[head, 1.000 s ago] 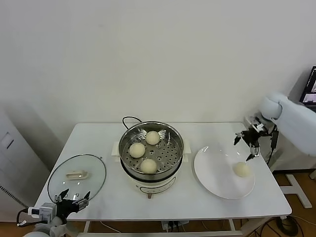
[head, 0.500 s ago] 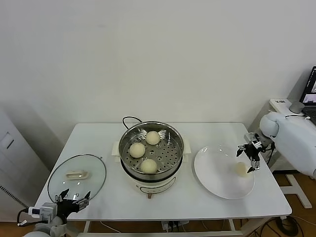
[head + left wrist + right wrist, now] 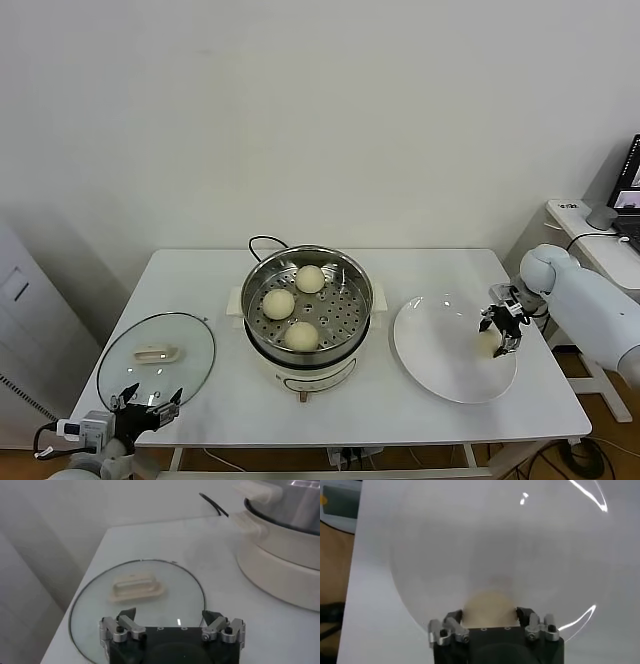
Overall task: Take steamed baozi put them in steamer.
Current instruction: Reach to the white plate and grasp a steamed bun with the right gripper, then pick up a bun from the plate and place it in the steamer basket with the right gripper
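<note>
Three steamed baozi [image 3: 309, 278] [image 3: 277, 303] [image 3: 300, 335] lie on the perforated tray of the steamer [image 3: 364, 300] at the table's middle. A fourth baozi [image 3: 487, 344] lies on the right side of the white plate [image 3: 440, 350]. My right gripper [image 3: 501, 333] is down over it, open, with one finger on each side of the bun. In the right wrist view the baozi [image 3: 487, 605] sits between the fingers of the right gripper [image 3: 489, 614]. My left gripper [image 3: 150, 404] is open and parked at the front left.
The glass lid [image 3: 155, 360] with a white handle lies flat at the left of the table, just ahead of the left gripper [image 3: 169, 617]. The steamer's cream base [image 3: 280, 545] stands to its right. A black cord [image 3: 262, 241] runs behind the steamer.
My right gripper has come down and slightly towards the table's front, from above the plate's far right rim to around the baozi on the plate. The left arm has not moved.
</note>
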`<state>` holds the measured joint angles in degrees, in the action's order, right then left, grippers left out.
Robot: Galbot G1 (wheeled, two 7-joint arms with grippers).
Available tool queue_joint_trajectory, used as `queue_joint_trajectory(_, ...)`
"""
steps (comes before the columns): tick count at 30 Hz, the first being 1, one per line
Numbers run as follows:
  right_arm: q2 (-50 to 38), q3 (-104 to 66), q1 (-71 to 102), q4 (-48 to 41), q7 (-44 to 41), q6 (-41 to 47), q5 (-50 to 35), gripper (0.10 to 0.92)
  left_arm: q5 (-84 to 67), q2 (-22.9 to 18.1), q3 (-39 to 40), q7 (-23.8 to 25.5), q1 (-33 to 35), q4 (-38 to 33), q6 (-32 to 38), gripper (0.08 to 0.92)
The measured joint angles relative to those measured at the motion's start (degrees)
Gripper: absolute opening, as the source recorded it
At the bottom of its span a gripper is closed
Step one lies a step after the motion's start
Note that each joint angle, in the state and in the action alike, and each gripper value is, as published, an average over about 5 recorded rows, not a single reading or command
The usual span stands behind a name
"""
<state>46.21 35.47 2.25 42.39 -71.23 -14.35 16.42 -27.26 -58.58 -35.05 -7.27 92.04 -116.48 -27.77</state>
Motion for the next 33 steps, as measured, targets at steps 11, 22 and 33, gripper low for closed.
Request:
queue_joint_trajectory(11,-2.12,2.10,-1.93,2.58,-0.66,2.07,-3.03,0.433,0.57,-0.67,0.02,-0.16,0.24,-0.45,-0.28,0.823)
queue_joint_trajectory(22,-5.73,22.52,-19.65,14.63,-0.03,12.58,-22.80,0.436,0.87,-0.74,-0.32,-0.20,0.89,-1.35,-0.28,0.823)
queue_joint_trajectory(33,-0.64,41.95,-40.08,22.68,1.99,23.93,-43.01,0.439,1.17,-0.95,-0.02,-0.15,1.11,-1.84,-0.22,0.823)
